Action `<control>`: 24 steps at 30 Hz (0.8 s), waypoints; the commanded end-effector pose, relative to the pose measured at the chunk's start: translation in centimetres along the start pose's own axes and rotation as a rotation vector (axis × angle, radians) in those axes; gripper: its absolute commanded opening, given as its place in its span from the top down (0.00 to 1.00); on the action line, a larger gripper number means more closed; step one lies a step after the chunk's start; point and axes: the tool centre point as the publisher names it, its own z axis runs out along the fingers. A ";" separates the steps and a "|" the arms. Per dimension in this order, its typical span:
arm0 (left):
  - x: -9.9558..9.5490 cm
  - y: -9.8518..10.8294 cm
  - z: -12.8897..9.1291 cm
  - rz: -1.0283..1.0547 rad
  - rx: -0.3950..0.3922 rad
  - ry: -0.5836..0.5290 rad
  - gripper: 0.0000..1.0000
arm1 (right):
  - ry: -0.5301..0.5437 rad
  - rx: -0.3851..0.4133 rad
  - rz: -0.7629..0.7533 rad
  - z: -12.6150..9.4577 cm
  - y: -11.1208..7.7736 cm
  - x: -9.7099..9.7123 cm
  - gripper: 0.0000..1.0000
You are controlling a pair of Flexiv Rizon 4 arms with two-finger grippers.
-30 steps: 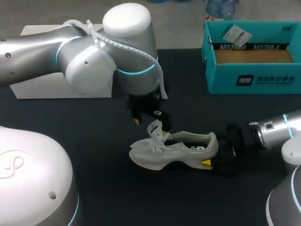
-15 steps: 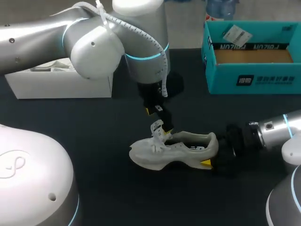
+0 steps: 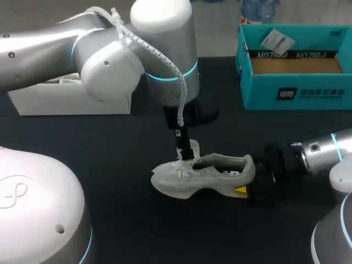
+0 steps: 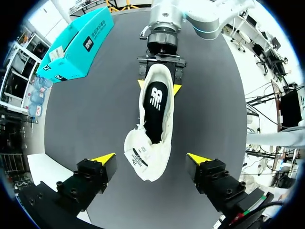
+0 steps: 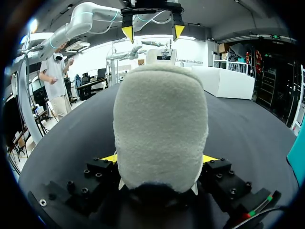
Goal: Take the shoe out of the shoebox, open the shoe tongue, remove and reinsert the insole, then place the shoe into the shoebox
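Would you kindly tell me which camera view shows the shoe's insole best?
The left wrist view: it looks down into the shoe onto the dark insole. The head view shows the shoe side-on, insole scarcely visible; the right wrist view only its heel.

The surface (image 3: 110, 143) is a dark, matte black top that fills nearly the whole head view, plain and unpatterned. Light falls on it evenly, with a deeper patch of shadow near its middle. Toward its far left stands a long, low white box (image 3: 66, 102), open at the top, its front wall bright against the dark top. In the left wrist view the surface (image 4: 209, 86) reads as smooth dark grey; in the right wrist view it (image 5: 248, 124) takes a faint pale sheen.
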 end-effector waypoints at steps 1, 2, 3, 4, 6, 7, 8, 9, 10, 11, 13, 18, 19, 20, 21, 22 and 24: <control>0.4 -1.0 0.7 -0.034 0.001 -0.016 1.00 | -0.001 0.004 0.001 0.1 0.0 0.0 1.00; 0.4 -1.4 1.0 -0.046 0.003 -0.018 1.00 | -0.001 0.004 0.001 0.1 0.0 0.0 1.00; 0.5 -1.7 1.3 -0.045 -0.001 -0.017 1.00 | -0.001 0.004 0.001 0.1 0.0 0.0 1.00; 0.6 -2.0 1.6 -0.046 -0.001 -0.014 1.00 | -0.001 0.004 0.001 0.1 0.0 0.0 1.00; 0.8 -2.8 2.3 -0.032 -0.011 -0.012 1.00 | -0.001 0.004 0.001 0.1 0.0 0.0 1.00; 1.0 -3.2 2.5 -0.029 -0.007 -0.013 1.00 | -0.001 0.004 0.001 0.1 0.0 0.0 1.00; 1.1 -3.6 2.8 -0.023 -0.003 -0.015 1.00 | -0.001 0.004 0.001 0.1 0.0 0.0 1.00; 1.2 -4.0 3.2 -0.023 -0.011 -0.017 1.00 | -0.001 0.004 0.001 0.1 0.0 0.0 1.00; 1.3 -4.4 3.6 -0.018 -0.012 -0.016 1.00 | -0.001 0.004 0.001 0.1 0.0 0.0 1.00; 1.4 -4.8 3.9 -0.004 -0.021 -0.016 1.00 | -0.001 0.004 0.001 0.1 0.0 0.0 1.00; 1.4 -4.8 3.9 -0.004 -0.021 -0.016 1.00 | -0.001 0.004 0.001 0.1 0.0 0.0 1.00; 1.4 -4.8 3.9 -0.004 -0.021 -0.016 1.00 | -0.001 0.004 0.001 0.1 0.0 0.0 1.00; 1.4 -4.8 3.9 -0.004 -0.021 -0.016 1.00 | -0.001 0.004 0.001 0.1 0.0 0.0 1.00; 1.4 -4.8 3.9 -0.004 -0.021 -0.016 1.00 | -0.001 0.004 0.001 0.1 0.0 0.0 1.00; 1.4 -4.8 3.9 -0.004 -0.021 -0.016 1.00 | -0.001 0.004 0.001 0.1 0.0 0.0 1.00; 1.4 -4.8 3.9 -0.004 -0.021 -0.016 1.00 | -0.001 0.004 0.001 0.1 0.0 0.0 1.00; 1.4 -4.8 3.9 -0.004 -0.021 -0.016 1.00 | -0.001 0.004 0.001 0.1 0.0 0.0 1.00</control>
